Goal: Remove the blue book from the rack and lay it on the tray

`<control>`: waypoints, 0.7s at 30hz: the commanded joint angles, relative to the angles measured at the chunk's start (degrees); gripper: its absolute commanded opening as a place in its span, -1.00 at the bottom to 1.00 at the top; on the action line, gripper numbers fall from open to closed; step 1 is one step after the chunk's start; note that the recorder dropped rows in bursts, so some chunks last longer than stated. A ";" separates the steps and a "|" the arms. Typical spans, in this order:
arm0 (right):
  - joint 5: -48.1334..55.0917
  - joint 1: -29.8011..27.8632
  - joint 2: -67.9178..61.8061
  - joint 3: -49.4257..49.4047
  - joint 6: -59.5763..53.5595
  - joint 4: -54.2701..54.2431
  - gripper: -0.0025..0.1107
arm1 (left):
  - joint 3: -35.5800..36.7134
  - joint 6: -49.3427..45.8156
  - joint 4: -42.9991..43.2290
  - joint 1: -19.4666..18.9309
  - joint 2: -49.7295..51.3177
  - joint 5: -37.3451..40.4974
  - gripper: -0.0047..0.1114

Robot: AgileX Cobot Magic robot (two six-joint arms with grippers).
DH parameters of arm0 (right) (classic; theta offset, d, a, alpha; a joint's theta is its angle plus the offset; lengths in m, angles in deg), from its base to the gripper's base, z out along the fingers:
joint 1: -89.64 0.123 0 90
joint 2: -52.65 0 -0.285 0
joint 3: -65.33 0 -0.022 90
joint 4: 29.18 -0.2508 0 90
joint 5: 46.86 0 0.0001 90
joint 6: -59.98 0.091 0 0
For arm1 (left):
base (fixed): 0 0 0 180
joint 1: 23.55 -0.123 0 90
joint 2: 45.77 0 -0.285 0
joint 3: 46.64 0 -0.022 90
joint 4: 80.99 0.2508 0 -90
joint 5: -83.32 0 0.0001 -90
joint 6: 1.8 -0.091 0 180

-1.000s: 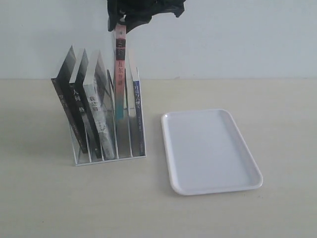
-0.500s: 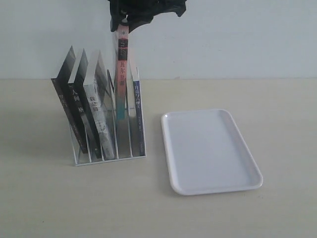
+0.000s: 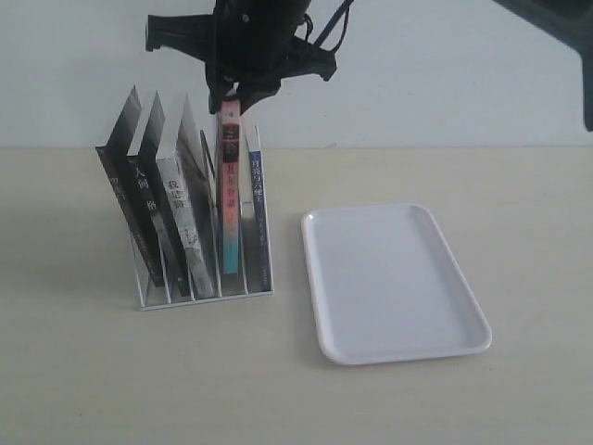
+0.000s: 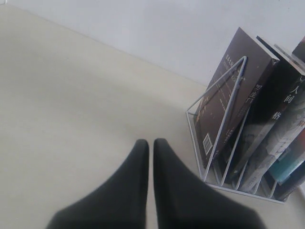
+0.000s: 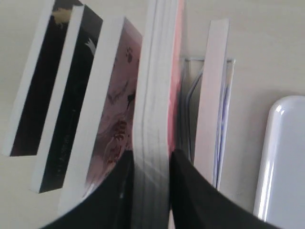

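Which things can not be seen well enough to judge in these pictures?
Exterior view: the thin blue book shows only its spine; its cover cannot be seen.
Right wrist view: the flat white plastic tray is cut off by the picture edge.
Left wrist view: the silvery wire rack loses its far slots to the picture edge.

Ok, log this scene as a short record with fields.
right fingers: shut on pink book's top
pink book: upright in rack, beside blue book
blue book: in rack's end slot, tray side, not held
tray: flat on table, beside rack
left fingers: shut, holding nothing, above table near rack
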 commanded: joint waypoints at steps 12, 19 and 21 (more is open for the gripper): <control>-4.59 0.71 -0.62 0.68 -0.58 1.85 -0.96 | 0.15 -0.27 -0.50 -0.14 -0.18 -0.34 -0.85; -7.30 0.60 -0.62 0.68 -0.58 2.96 -0.96 | 0.15 -0.27 -0.50 -0.14 -0.18 -0.34 -0.85; -7.14 0.60 -0.62 0.68 -0.58 2.85 -0.96 | 0.15 -0.27 -0.50 -0.14 -0.18 -0.34 -0.85</control>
